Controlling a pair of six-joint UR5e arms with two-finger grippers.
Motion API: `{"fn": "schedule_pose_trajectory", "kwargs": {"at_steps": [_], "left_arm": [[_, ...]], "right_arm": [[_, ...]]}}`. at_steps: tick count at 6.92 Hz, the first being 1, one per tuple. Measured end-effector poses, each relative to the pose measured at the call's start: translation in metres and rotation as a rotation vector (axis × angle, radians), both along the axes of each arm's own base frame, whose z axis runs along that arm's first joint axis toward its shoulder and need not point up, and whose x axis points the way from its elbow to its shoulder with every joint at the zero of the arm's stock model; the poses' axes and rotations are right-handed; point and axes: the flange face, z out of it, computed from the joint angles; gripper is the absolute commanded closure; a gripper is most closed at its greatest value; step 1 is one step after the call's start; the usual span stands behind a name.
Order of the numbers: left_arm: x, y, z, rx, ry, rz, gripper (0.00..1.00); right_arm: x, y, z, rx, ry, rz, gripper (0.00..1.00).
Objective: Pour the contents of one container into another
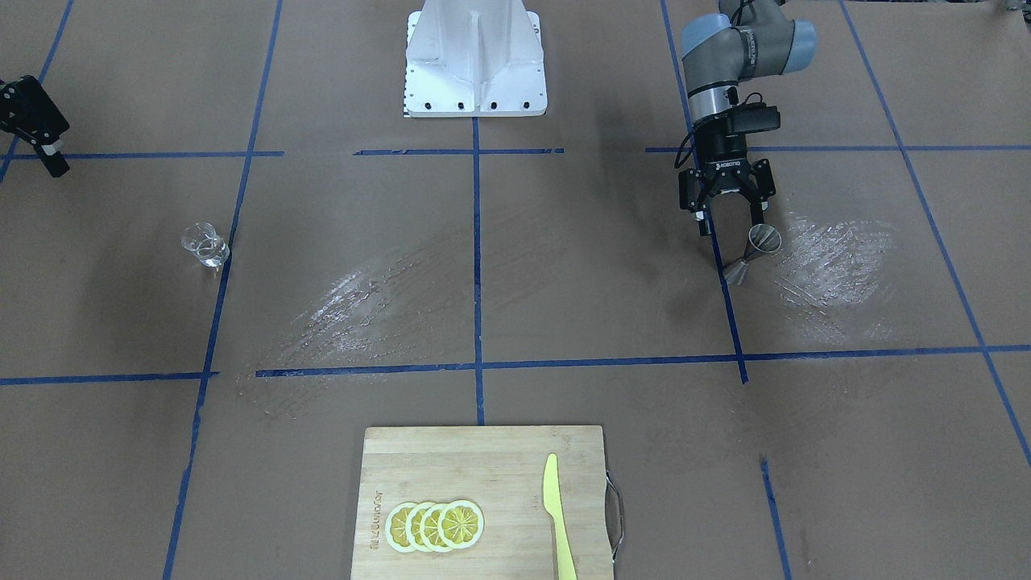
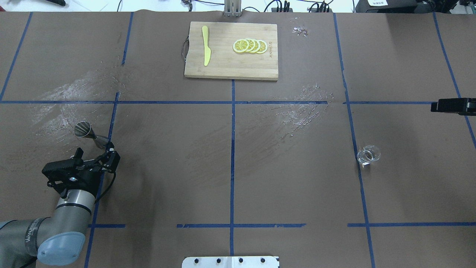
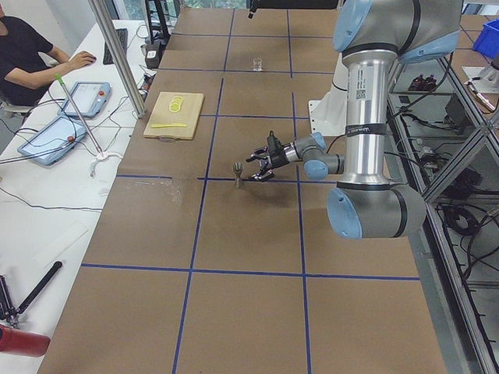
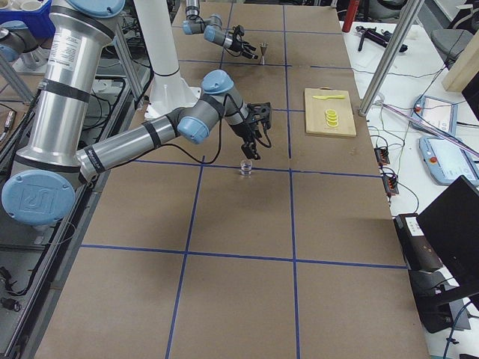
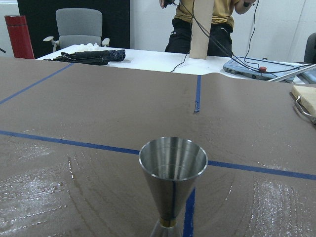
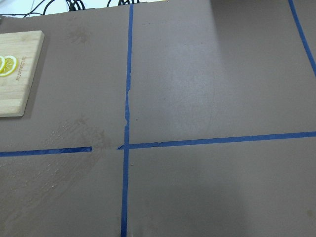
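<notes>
A steel jigger (image 2: 89, 134) stands upright on the brown table at the robot's left; it fills the centre of the left wrist view as the jigger (image 5: 173, 177). My left gripper (image 2: 95, 150) hovers low just behind it, open, with nothing between its fingers, and its fingertips stop short of the jigger (image 1: 753, 254). A small clear glass beaker (image 2: 368, 154) stands alone on the robot's right. My right gripper (image 2: 452, 106) hangs over the table, well away from the beaker (image 1: 205, 246). Its fingers are open.
A wooden cutting board (image 2: 230, 69) lies at the far middle edge with a yellow knife (image 2: 205, 50) and several lemon slices (image 2: 250, 45). Pale smears (image 2: 297, 111) mark the brown paper. The robot's white base (image 1: 475, 64) sits at the near middle.
</notes>
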Motion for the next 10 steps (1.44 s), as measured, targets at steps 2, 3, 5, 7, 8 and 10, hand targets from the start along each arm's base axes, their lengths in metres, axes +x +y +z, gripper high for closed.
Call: {"fn": "schedule_pose_trajectory", "kwargs": {"at_steps": [2,3,5,7,8,10], "left_arm": [[0.003,-0.010,0.002,0.027,-0.019,-0.035,0.06],[-0.001,-0.017,0.003,0.035,-0.029,-0.055,0.07],[-0.004,-0.032,0.012,0.037,-0.057,-0.085,0.10],[0.007,-0.040,0.015,0.036,-0.067,-0.094,0.24],[0.009,-0.041,0.016,0.037,-0.073,-0.093,0.36],[0.010,-0.043,0.019,0.037,-0.087,-0.089,0.59]], "right_arm": [[-0.026,0.018,0.003,0.031,-0.004,0.025,0.00],[-0.034,0.027,0.007,0.039,-0.009,0.029,0.00],[-0.041,0.039,0.012,0.051,-0.020,0.021,0.00],[-0.051,0.046,0.014,0.063,-0.013,0.024,0.00],[-0.060,0.051,0.016,0.065,-0.006,0.029,0.00],[-0.082,0.061,0.016,0.075,0.001,0.041,0.00]]}}
